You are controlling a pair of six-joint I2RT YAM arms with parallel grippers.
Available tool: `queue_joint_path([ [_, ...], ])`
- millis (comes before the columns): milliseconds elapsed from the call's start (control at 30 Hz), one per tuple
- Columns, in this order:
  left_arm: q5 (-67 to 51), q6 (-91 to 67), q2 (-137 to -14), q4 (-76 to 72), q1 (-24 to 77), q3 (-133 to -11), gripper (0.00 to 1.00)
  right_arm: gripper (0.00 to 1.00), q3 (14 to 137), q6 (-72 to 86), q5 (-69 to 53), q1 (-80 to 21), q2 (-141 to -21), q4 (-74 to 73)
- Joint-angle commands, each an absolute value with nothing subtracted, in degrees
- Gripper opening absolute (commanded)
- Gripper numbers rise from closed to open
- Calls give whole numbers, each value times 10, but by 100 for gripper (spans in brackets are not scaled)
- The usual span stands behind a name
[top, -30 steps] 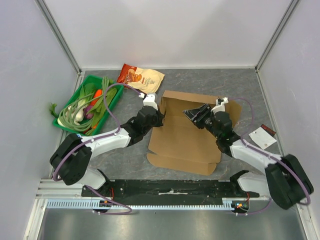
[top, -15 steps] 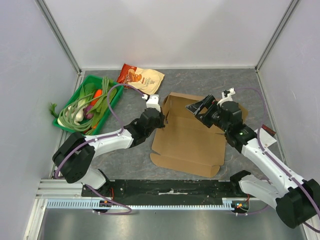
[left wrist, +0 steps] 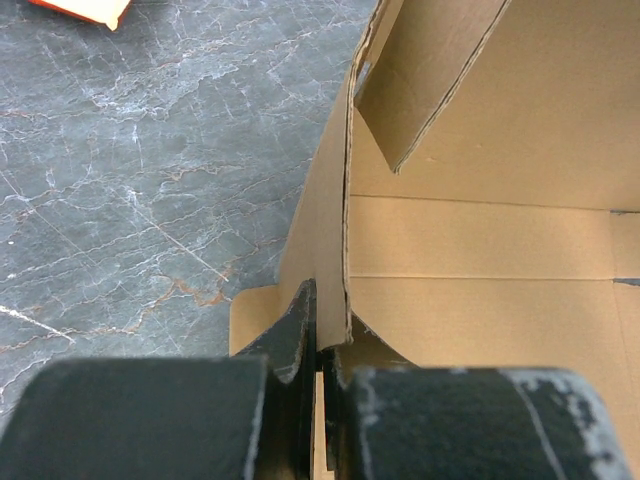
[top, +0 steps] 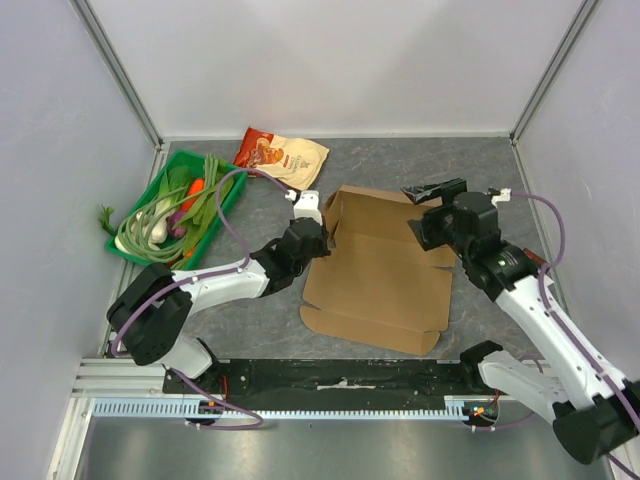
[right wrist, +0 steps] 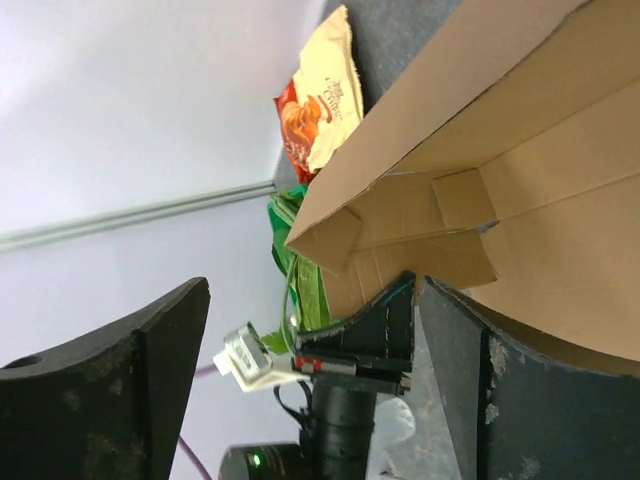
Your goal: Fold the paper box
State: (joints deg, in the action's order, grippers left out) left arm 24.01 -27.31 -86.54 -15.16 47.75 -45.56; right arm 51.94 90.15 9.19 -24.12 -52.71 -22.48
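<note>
The box (top: 375, 280) lies in the middle of the bench (top: 400, 160), a brown cardboard sheet partly folded. Its floor is flat on the bench. Its left wall (left wrist: 330, 190) and far wall (top: 385, 197) stand up, and its near edge, with its tabs, lies flat. At the far-left corner a short flap (left wrist: 430, 80) turns inward from the wall.

The left jaws are clamped on the left wall of the box, close to that far-left corner. In the left wrist view the two fingers (left wrist: 290, 330) press together with the upright cardboard edge between them. The left arm (top: 220, 280) reaches the wall from the box's near left.

The right jaws stand wide apart and hold nothing. They hang in the air over the far-right corner of the box, clear of the cardboard. In the right wrist view the right fingers (right wrist: 110, 390) sit at either side of the picture. The inside of the box shows between them, and the left arm shows past it at the opposite wall. The right arm (top: 520, 290) runs along the box's right side.

A snack bag (top: 283, 155) lies on the bench beyond the box's far-left corner, apart from it. A green tray (top: 236, 188) of vegetables sits well to the left of the box.
</note>
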Motion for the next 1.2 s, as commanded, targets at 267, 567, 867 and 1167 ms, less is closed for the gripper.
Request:
queue_joint_path([
  [267,280,-254,-870,-160,489,-473,2,69,588,1022,179,-249,-674,-228],
  [567,289,-252,-875,-162,494,-476,2,58,609,1043,199,-257,-714,-228],
  [867,292,-254,-881,-161,495,-478,2,32,556,1055,202,-271,-714,-188],
  [1167,287,-259,-882,-157,497,-475,2,6,473,1047,206,-271,-692,-122],
])
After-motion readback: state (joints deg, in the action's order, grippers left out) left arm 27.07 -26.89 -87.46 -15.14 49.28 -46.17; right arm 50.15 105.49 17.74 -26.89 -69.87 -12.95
